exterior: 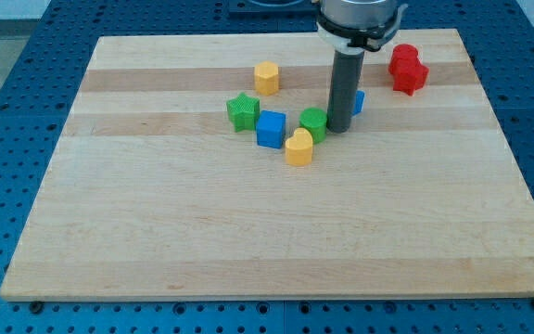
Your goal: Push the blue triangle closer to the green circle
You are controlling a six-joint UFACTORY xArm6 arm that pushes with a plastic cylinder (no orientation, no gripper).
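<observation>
The green circle (313, 122) sits near the board's middle top. My tip (338, 129) stands just to its right, touching or almost touching it. The blue triangle (358, 101) is mostly hidden behind the rod, only a sliver showing at the rod's right side. The rod stands between the blue triangle and the green circle.
A blue cube (270, 129) and a yellow heart (298, 147) lie left of and below the green circle. A green star (243, 112) is further left, a yellow hexagon (266, 77) above. Red blocks (407, 68) sit at the top right. The wooden board (248, 232) lies on a blue perforated table.
</observation>
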